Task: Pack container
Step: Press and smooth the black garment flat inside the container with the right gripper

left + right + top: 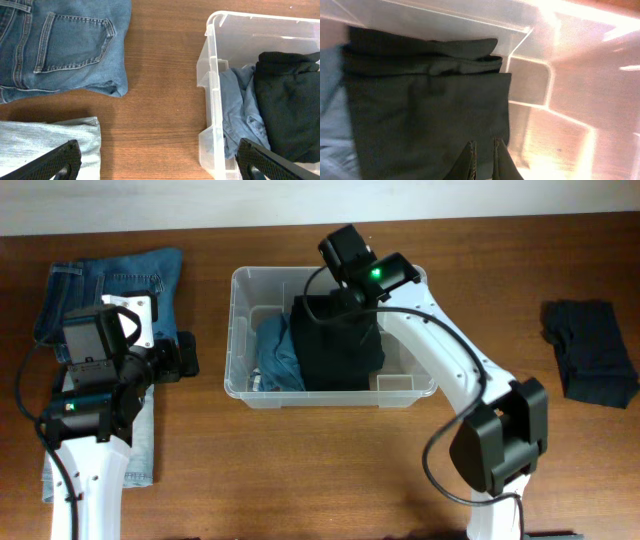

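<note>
The container [232, 330] is a clear plastic bin at the table's middle. It also shows in the left wrist view [212, 75] and the right wrist view [570, 100]. Inside lie a folded black garment [335, 350] [292, 100] [420, 110] and, to its left, a crumpled light blue garment [278, 355] [240, 110]. My right gripper [345, 300] [484, 150] reaches into the bin, its fingers nearly together above the black garment near its edge. My left gripper [183, 355] [160, 160] is open and empty, just left of the bin above bare wood.
Folded dark blue jeans [120, 280] [65, 45] lie at the far left. Light denim [145, 445] [50, 135] lies under my left arm. A dark folded garment [590, 345] lies at the far right.
</note>
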Robot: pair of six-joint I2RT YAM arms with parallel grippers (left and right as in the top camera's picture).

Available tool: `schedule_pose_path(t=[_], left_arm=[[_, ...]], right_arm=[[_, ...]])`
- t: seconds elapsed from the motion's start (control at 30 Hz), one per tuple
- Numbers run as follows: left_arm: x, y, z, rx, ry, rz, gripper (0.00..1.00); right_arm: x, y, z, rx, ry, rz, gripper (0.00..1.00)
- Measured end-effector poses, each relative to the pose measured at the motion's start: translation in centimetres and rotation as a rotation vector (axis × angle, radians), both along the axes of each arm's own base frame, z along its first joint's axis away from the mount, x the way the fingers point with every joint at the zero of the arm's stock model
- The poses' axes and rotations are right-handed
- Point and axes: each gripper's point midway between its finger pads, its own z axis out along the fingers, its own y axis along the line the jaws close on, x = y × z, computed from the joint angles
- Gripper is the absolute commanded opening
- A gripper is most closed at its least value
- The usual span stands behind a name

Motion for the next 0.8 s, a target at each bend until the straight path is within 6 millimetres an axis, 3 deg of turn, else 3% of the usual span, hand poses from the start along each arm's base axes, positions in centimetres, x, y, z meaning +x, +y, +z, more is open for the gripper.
schedule_pose_path(t=[0.23,0.4,0.63,0.8], left_arm=[[0.0,0.0,0.0,0.0,0.0,0.0,0.99],[0.0,0.0,0.0,0.0,0.0,0.0,0.99],[0.0,0.0,0.0,0.0,0.001,0.0,1.0],[0.0,0.0,0.0,0.0,0.001,0.0,1.0]], right_arm=[[-1.6,0.0,-8.1,0.047,0.116,0.004,0.07],[-3.0,-0.3,-11.6,0.06,0.151,-0.01,0.06],[-3.0,-0.2,-11.6,0.075,0.137,-0.017,0.04],[-2.6,0.2,-10.4,0.097,0.119,-0.022,0.04]])
